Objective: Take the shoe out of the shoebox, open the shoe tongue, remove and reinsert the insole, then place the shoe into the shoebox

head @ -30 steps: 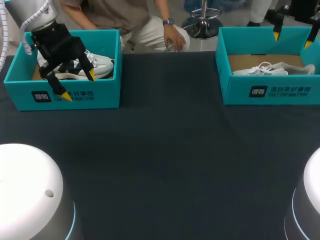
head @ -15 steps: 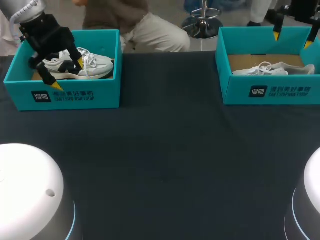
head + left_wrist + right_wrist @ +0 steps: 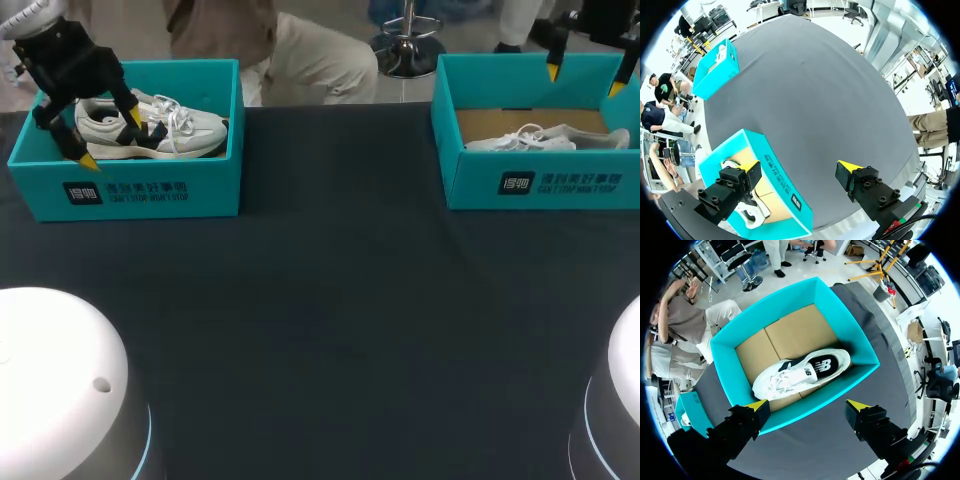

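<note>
Nearest in, the dark surface [image 3: 330, 300] stretches across the middle. Further back, at the far left corner, sits the left shoebox [image 3: 150, 190], teal, with a white and black shoe [image 3: 165, 130] lying on its side inside, toe towards the middle of the surface. Right over that box's left end hangs the left claw [image 3: 111, 138], fingers spread wide and holding nothing. From its own wrist, one yellow tip is above the box and the other is out over bare surface. Across at the far right corner sits the right shoebox [image 3: 540, 180], and its white shoe [image 3: 802, 372] is flat on the cardboard floor, sole edge towards the near wall. Above its far wall is the right claw [image 3: 807, 405], fingers spread apart too, gripping nothing.
</note>
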You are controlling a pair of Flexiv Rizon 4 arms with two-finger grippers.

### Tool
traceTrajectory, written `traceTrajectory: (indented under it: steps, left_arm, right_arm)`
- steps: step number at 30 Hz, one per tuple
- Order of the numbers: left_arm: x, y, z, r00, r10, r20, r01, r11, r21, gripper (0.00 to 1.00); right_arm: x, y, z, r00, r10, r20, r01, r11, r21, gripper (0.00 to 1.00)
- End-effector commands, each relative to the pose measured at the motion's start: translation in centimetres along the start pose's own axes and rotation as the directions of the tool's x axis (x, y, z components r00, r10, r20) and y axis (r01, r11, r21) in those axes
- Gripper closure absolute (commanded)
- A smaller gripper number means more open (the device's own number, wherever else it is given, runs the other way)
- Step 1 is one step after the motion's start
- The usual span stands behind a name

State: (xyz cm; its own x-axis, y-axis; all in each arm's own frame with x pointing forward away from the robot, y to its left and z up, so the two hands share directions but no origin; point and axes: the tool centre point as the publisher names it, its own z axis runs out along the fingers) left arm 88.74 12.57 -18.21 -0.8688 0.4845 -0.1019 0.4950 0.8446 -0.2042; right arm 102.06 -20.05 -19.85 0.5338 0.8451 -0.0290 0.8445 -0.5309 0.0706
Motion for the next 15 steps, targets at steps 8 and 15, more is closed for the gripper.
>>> traceTrajectory:
  steps: [8,15]
  left_arm:
    - [-2.2,6.4,0.1,1.000,-0.019,0.011,0.020,0.999,-0.033,0.00]
    - [-3.0,10.8,0.0,0.998,-0.022,0.052,0.026,0.996,-0.084,0.00]
  right_arm:
    - [-0.1,-0.1,0.0,1.000,0.000,-0.002,0.000,1.000,-0.002,0.00]
    - [-0.1,-0.1,0.0,1.000,0.000,-0.002,0.000,1.000,-0.002,0.00]
